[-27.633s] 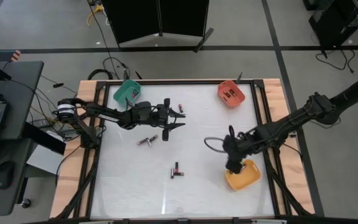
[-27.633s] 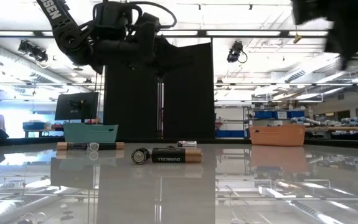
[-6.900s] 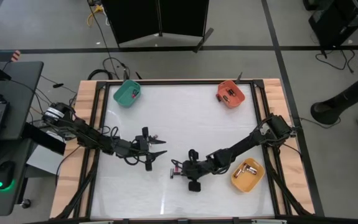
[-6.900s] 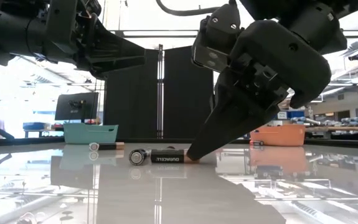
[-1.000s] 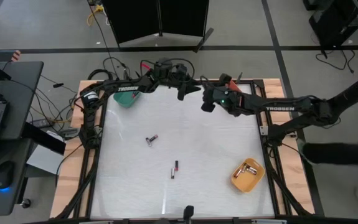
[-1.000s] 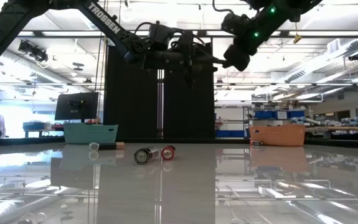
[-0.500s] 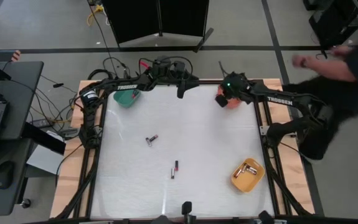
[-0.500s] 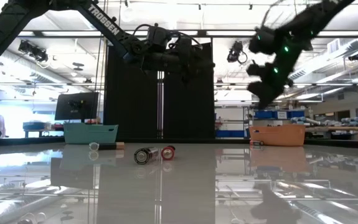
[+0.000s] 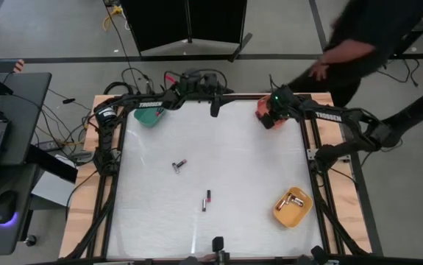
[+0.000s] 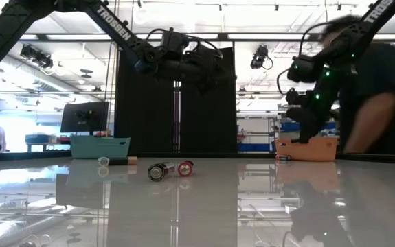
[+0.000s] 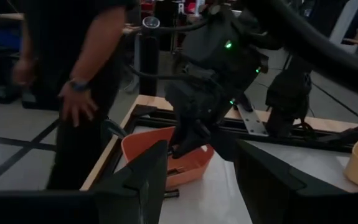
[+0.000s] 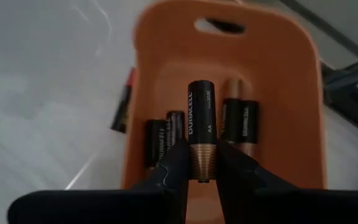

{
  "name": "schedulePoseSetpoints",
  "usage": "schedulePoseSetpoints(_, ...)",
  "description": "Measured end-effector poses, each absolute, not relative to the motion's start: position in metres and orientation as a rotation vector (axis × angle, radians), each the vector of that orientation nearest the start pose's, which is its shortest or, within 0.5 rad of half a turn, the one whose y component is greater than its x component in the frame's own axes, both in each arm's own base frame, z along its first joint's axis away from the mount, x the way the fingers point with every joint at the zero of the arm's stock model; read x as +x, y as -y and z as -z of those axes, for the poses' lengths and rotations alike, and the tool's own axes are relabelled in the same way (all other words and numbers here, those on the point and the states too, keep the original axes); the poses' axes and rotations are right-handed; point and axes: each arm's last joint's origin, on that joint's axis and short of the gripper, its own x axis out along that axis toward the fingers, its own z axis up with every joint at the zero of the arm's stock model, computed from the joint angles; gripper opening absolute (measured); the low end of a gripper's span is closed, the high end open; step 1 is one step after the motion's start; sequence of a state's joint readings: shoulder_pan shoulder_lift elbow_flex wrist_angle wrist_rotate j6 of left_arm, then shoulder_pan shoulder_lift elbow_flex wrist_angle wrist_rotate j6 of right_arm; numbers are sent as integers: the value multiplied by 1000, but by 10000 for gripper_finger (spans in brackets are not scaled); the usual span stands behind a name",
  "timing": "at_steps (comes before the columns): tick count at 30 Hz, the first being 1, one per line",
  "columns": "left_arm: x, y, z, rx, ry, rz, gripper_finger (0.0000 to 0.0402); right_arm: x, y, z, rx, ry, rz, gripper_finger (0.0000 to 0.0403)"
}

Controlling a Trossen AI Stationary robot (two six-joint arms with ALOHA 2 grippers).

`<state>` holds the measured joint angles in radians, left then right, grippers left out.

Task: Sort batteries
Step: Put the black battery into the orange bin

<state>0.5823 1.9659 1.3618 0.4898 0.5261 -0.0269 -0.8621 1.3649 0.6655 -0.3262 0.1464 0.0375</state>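
My right gripper (image 9: 268,116) hangs over the orange bin (image 9: 274,110) at the table's far right corner, shut on a black-and-copper AA battery (image 12: 200,118). Several batteries (image 12: 166,140) lie inside that bin, and one (image 12: 122,102) lies on the table against its outer wall. Two loose groups of small batteries rest on the white table, one (image 9: 179,165) left of centre and one (image 9: 207,199) nearer the near edge. My left gripper (image 9: 215,107) is raised and open at the far edge's middle, touching nothing. My right gripper pinches the AA battery by its copper end (image 12: 202,160) between the two fingertips (image 12: 174,163). The fingers come from above, slanting down, and the battery reaches past them in line with them. It is lifted clear, over the inside of the orange bin.
A teal bin (image 9: 151,114) stands at the far left corner; a yellow bin (image 9: 292,206) with batteries sits near the right edge. A person (image 9: 358,37) stands just beyond the far right corner, close to the right arm. Open tabletop lies between the bins.
My right gripper has moved toward the far right corner and come down over the orange bin, still carrying the battery. A person has walked in from the right to stand behind that corner. The battery near the table's far edge is gone, and the group nearer the near edge has fewer batteries.
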Motion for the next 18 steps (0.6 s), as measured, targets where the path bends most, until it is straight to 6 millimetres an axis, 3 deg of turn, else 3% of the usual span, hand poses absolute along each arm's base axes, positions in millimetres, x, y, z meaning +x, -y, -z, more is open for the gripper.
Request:
schedulePoseSetpoints(5, 380, -232, -240, -94, -105, -64, 188, 152, 196, -149, 488, -1028, 919, 66)
schedulePoseSetpoints(11, 379, -225, -247, -65, -103, -69, 188, 152, 201, -137, 533, -1053, 917, 67)
schedulePoseSetpoints(18, 379, -223, -252, -49, -85, -64, 188, 151, 196, -148, 543, -1010, 930, 135)
